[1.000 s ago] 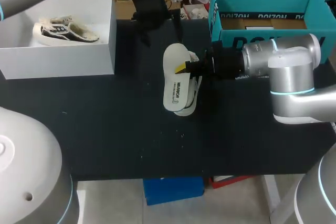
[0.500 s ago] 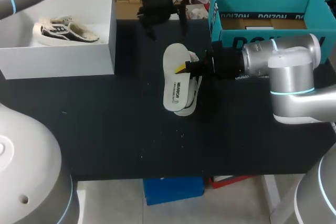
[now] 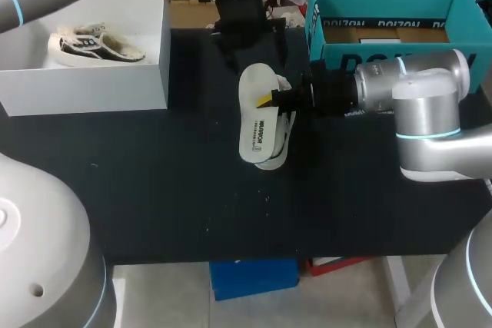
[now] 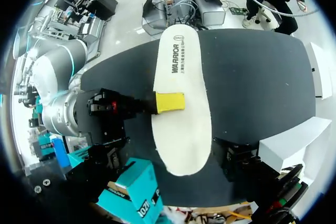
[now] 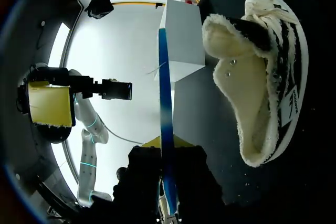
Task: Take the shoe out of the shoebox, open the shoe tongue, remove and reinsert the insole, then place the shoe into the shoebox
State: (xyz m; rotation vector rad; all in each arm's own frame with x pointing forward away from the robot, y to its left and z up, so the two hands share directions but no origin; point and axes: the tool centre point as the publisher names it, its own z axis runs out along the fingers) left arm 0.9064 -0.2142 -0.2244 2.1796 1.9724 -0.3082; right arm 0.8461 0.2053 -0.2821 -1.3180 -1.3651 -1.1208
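A cream insole is held roughly flat over the dark table, with my right gripper shut on its side. The black-and-white fleece-lined shoe lies just under and beside it. In the right wrist view the insole runs edge-on out of the shut fingers, and the shoe lies beside it with its lining open to view. My left gripper hangs open just behind the insole's far end. In the left wrist view its dark fingers straddle the insole without touching it.
A white box at the back left holds a second fleece-lined shoe. The teal shoebox stands open at the back right, close behind my right arm. Bare dark tabletop fills the front.
My left gripper has come from the table's back edge toward the insole, shifting right and nearer. The right arm, the insole and the shoe have stayed put.
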